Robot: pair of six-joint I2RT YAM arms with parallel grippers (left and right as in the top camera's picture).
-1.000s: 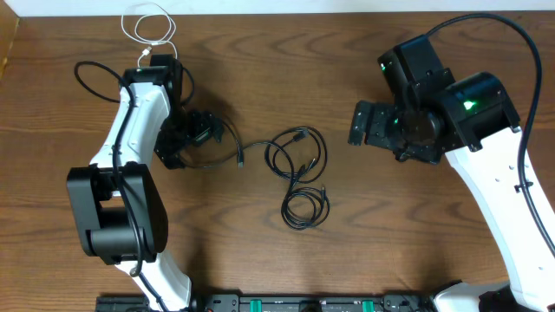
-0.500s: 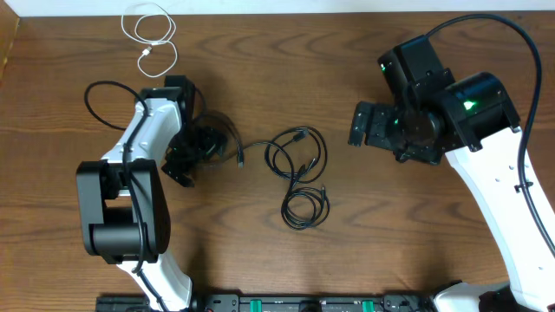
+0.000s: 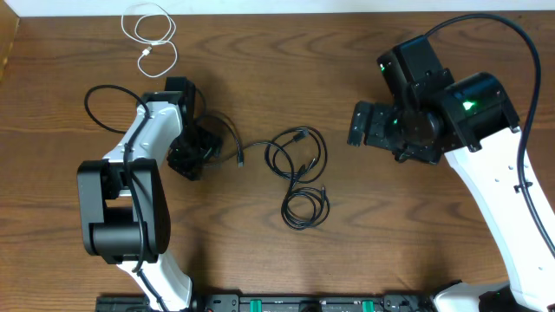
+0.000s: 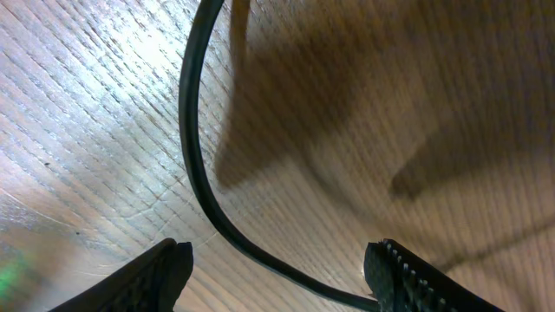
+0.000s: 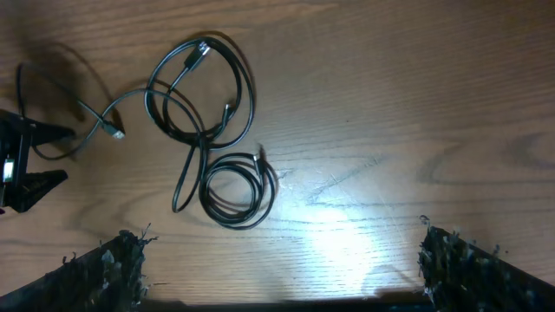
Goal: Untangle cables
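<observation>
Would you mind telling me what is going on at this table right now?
Two robot arms are untangling cables. The left claw is low over the table, with a black cable running between its fingers. The fingers stand apart, so nothing is gripped yet. The right claw hangs wide open to the right of the looped black cables and touches nothing. A white cable lies apart near the far edge.

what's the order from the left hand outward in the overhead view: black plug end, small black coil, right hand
1. black plug end, just to the right of the left hand
2. small black coil, lower centre
3. right hand, far over on the right side
</observation>
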